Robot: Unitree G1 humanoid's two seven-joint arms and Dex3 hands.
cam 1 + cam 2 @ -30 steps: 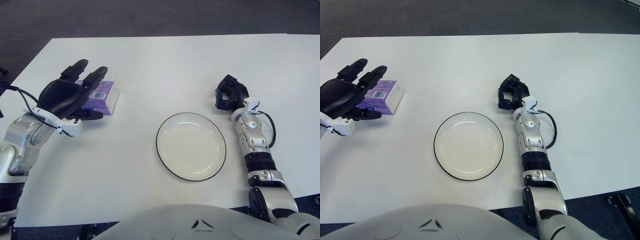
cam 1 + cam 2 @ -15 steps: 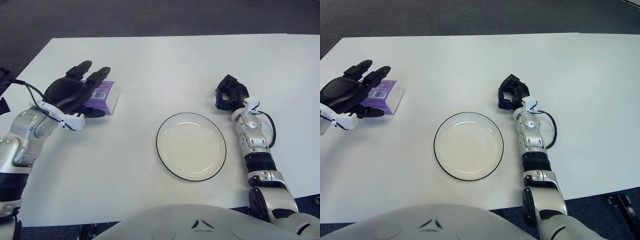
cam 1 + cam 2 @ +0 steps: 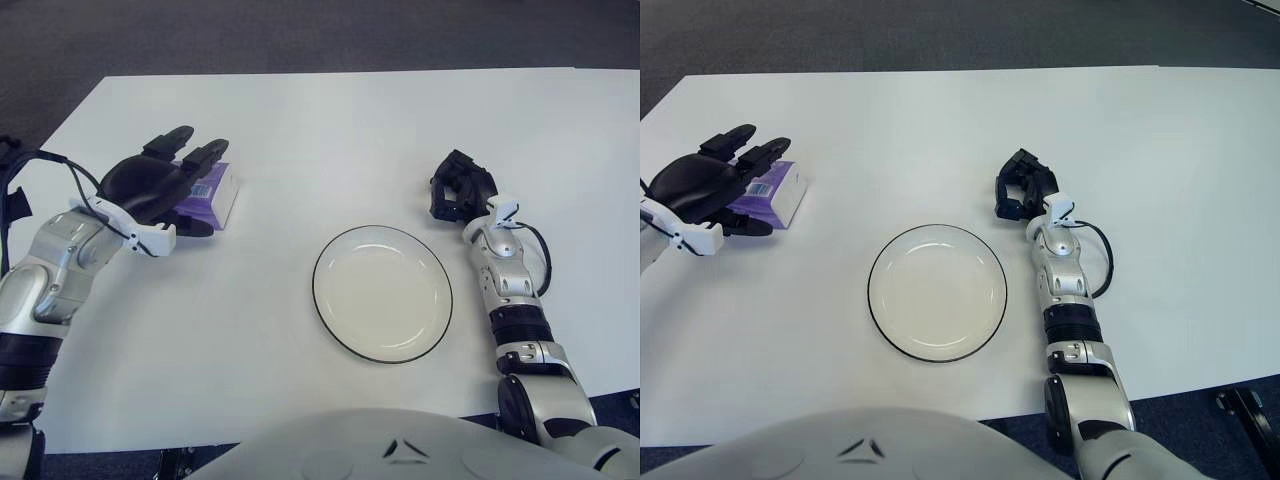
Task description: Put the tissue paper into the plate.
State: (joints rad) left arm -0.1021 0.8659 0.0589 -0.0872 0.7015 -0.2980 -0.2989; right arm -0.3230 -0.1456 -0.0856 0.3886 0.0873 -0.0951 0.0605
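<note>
at the left of the frame the left hand (image 3: pixel 150 185) is hovering over the purple tissue paper (image 3: pixel 207 190) pack, its fingers (image 3: pixel 205 154) spreading open across the pack's top and its thumb lying along the near edge, not yet closing on it. the pack is sitting on the white surface (image 3: pixel 300 130), well apart from the plate (image 3: pixel 381 292), which is lying empty at centre. the left eye view is showing the left forearm and its cable; the right eye view is cutting them off. at the right, just beside the plate's upper right rim, the right hand (image 3: pixel 457 186) is showing with fingers curling shut, holding nothing.
</note>
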